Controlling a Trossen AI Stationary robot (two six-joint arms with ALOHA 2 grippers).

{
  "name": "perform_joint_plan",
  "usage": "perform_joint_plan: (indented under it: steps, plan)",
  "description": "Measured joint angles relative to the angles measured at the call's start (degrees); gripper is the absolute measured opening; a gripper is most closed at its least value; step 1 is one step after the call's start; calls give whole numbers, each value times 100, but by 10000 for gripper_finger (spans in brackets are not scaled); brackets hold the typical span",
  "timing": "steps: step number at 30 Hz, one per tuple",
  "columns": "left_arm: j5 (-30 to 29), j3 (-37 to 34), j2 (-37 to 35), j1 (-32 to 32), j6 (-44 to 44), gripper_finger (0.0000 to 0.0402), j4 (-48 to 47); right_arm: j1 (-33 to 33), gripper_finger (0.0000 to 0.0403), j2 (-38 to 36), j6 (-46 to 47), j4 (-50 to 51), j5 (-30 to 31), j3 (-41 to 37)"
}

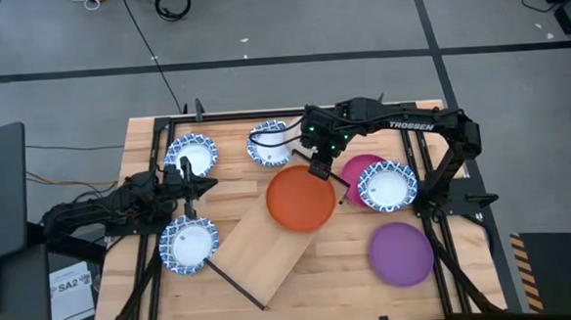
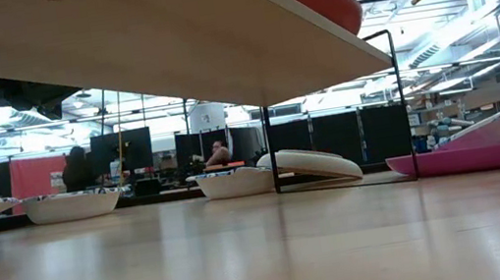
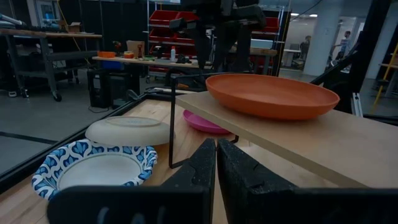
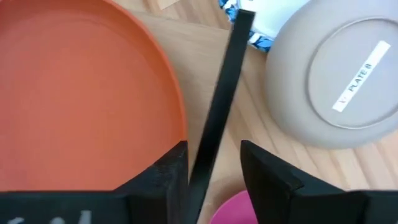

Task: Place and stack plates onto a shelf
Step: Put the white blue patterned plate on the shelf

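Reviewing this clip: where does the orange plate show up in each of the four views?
High view: orange plate centre, on the shelf end, below the right gripper.
Low view: top right, its underside on the shelf edge.
Left wrist view: upper right, on the shelf.
Right wrist view: fills the left half.
Shared landmark: the shelf's black rod support.

Magenta plate [image 1: 356,166]: largely covered by a blue-rimmed plate [image 1: 387,187]. Beige plate [image 4: 336,81]: cut off at the frame's right edge.
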State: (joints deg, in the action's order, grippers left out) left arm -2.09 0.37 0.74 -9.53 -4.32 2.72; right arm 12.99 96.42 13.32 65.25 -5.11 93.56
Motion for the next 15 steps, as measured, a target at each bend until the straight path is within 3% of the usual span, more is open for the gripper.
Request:
perform_joint_plan:
  steps: [8,15]
  plan:
    - [0,1,-1,0,0,23,0,0,202,0,0,0,121,0]
    - [0,0,0,-2,0,23,0,24,210,-2,0,9,100,0]
